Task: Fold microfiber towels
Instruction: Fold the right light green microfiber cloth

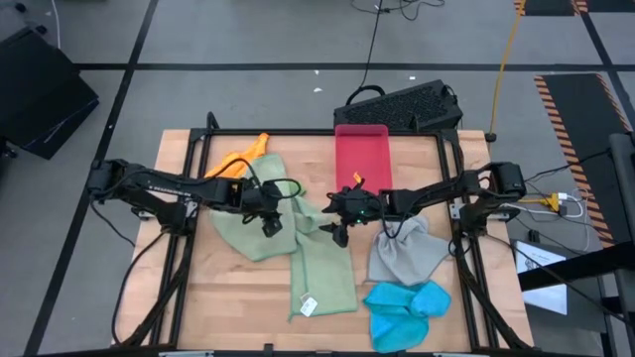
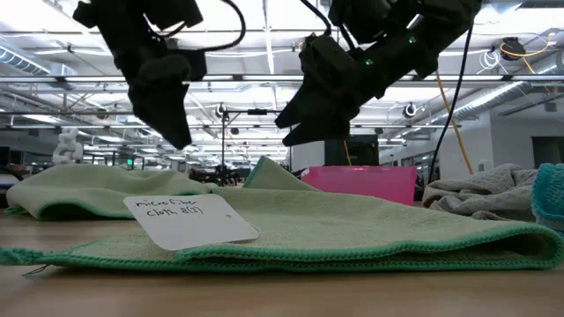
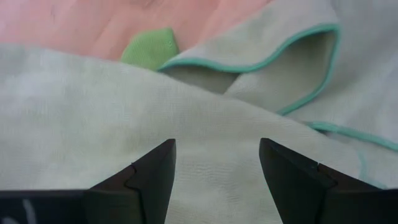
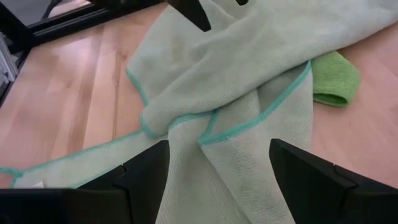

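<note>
A pale sage green microfiber towel (image 1: pixel 298 248) with a teal hem lies crumpled and partly folded over itself in the middle of the table, a white paper tag (image 2: pixel 189 220) on its near end. A bright green towel (image 4: pixel 336 78) peeks out from under it. My left gripper (image 1: pixel 270 223) hangs open above the towel's left part, its fingers pointing steeply down. My right gripper (image 1: pixel 339 233) hangs open above the towel's right edge, slanting down. In the low view both grippers are clear of the cloth. Orange (image 1: pixel 243 157), grey (image 1: pixel 405 253) and bright blue (image 1: pixel 407 309) towels lie around it.
A pink-red tray (image 1: pixel 362 157) stands at the far middle of the table, beside the orange towel. A black case (image 1: pixel 402 104) lies behind the far edge. Bare wood (image 1: pixel 228 297) shows at the near left.
</note>
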